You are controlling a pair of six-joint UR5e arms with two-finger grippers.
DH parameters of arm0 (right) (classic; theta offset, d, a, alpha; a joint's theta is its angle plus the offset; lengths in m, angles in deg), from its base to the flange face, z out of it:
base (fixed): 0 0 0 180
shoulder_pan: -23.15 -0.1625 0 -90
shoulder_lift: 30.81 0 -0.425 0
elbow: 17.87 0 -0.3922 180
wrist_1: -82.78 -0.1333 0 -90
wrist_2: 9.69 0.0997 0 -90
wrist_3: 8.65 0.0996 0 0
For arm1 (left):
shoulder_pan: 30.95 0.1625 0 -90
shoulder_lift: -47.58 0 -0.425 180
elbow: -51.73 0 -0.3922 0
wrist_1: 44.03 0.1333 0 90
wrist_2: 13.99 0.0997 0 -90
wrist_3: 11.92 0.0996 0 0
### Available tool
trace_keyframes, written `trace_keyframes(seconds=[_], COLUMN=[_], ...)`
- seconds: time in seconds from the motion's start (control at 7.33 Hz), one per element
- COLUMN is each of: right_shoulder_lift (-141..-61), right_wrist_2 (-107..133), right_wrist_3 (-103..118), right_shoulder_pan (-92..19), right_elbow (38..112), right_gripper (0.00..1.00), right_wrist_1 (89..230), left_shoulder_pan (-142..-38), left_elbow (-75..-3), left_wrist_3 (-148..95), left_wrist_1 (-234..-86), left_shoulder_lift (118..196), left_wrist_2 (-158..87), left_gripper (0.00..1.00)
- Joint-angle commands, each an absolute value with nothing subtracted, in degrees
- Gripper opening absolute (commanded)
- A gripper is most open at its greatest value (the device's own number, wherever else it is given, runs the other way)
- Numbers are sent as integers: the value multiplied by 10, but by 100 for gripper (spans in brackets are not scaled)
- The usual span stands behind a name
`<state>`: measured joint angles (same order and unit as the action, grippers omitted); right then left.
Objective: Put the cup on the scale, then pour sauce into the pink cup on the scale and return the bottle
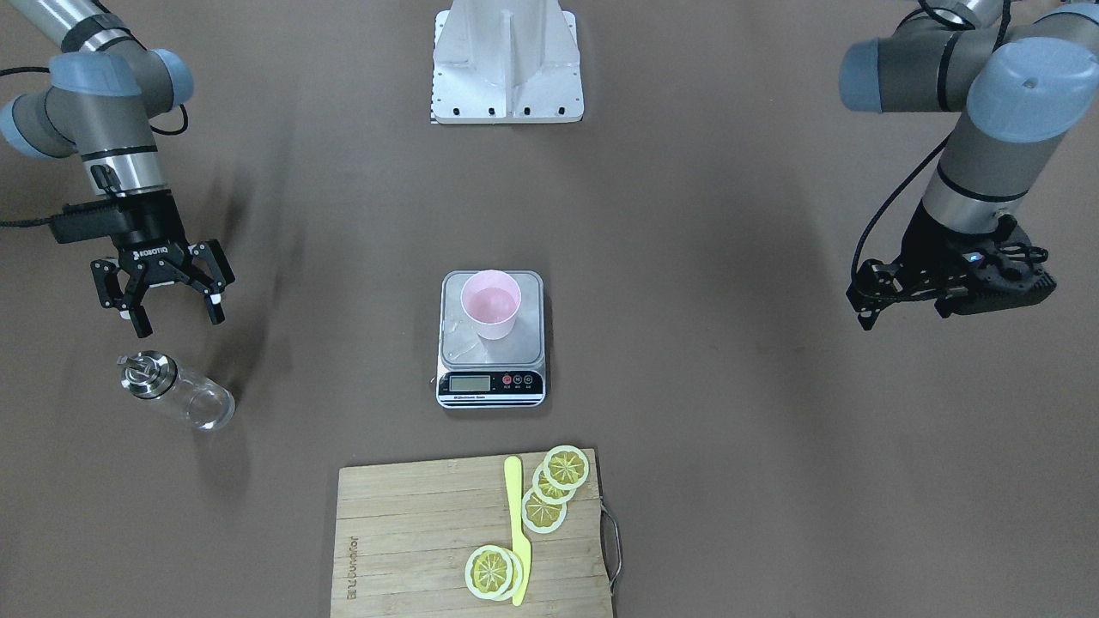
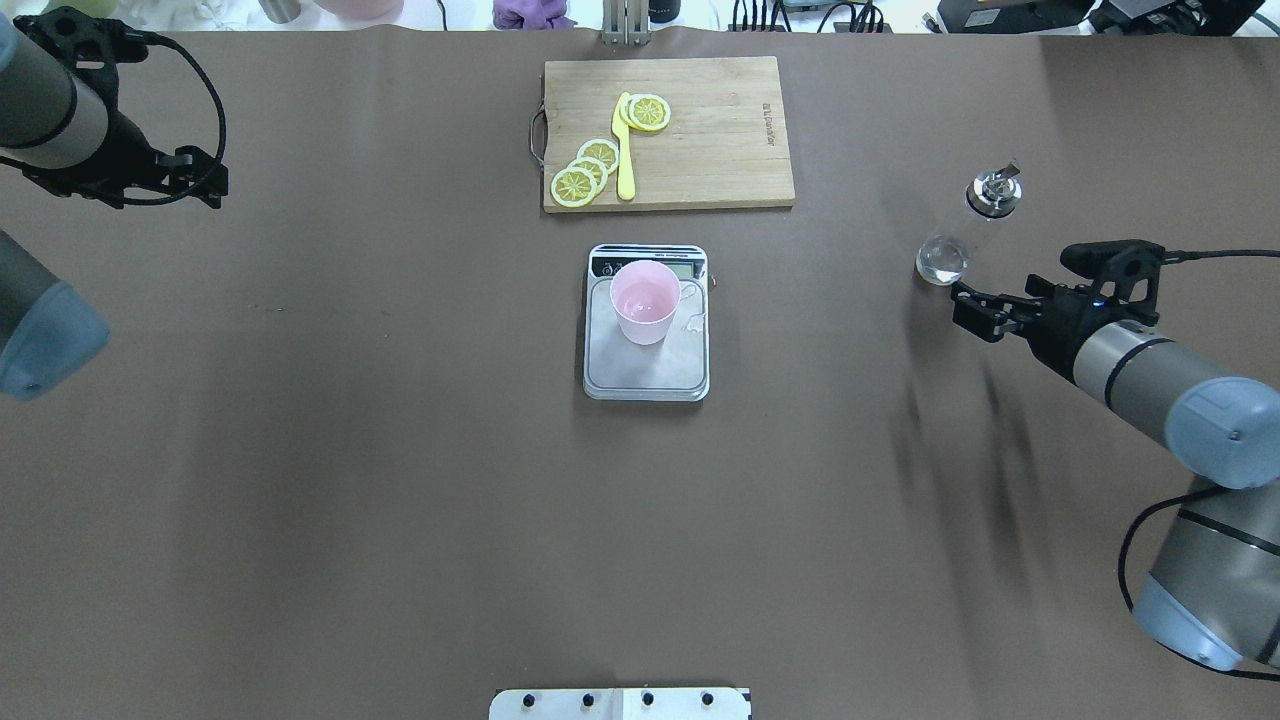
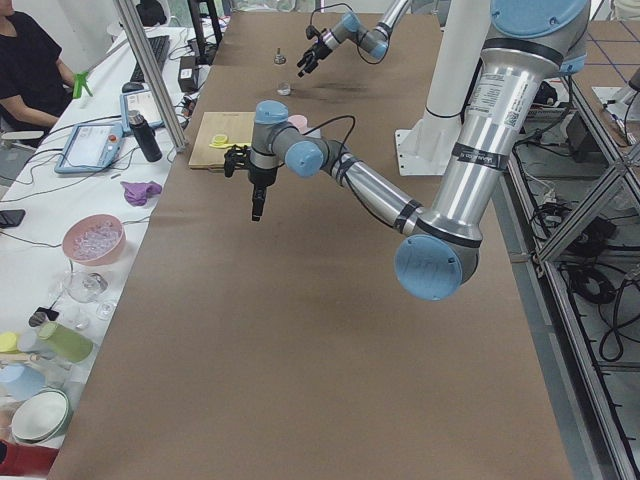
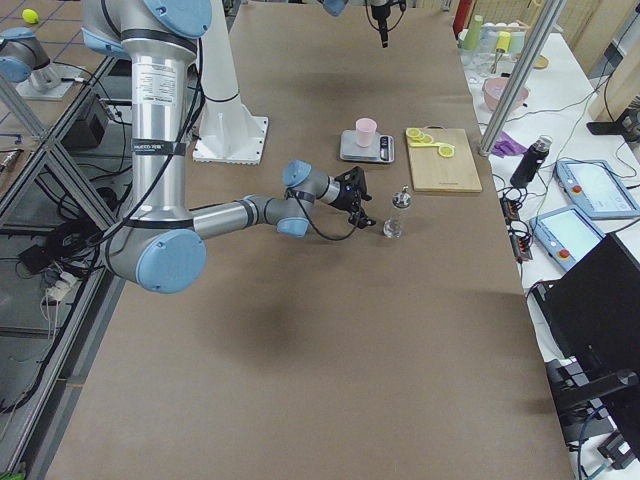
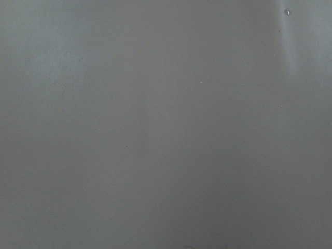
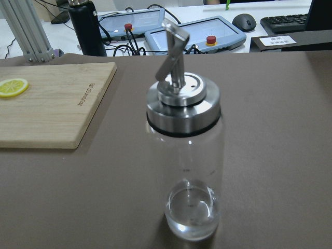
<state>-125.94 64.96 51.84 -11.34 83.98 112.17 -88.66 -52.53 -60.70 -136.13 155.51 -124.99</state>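
The pink cup [image 1: 490, 302] stands upright on the silver platform of the scale [image 1: 491, 350], toward the robot's side of it; it also shows in the overhead view [image 2: 645, 300]. The clear glass bottle [image 1: 176, 390] with its silver spout cap stands upright on the table to the robot's right, and fills the right wrist view [image 6: 185, 155]. My right gripper [image 1: 167, 300] is open and empty, a short way from the bottle on the robot's side, not touching it. My left gripper [image 1: 865, 311] hangs above bare table far on the left, empty, its fingers spread apart.
A wooden cutting board [image 1: 412, 532] with lemon slices [image 1: 554, 485] and a yellow knife [image 1: 518, 532] lies beyond the scale. The robot's white base plate [image 1: 506, 77] sits at the near edge. Screens and bowls crowd the operators' side table [image 3: 95, 240].
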Motion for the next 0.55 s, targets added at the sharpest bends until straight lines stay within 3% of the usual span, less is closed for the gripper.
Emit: trace_keyframes(seconds=[0.0, 0.41], right_shoulder_lift=[-1302, -1236], right_wrist_2=[786, 1083], right_wrist_3=[503, 266], right_shoulder_pan=[-193, -453], right_elbow=[927, 907], right_gripper=[100, 100], right_wrist_1=[1208, 1399], left_shoulder_pan=[-888, -901], left_elbow=[-527, -536], left_wrist_3=[-606, -600], left_wrist_1=[-1361, -1362], left_shoulder_lift=[1550, 1555], left_wrist_2=[-1251, -1255], left_gripper=[98, 98])
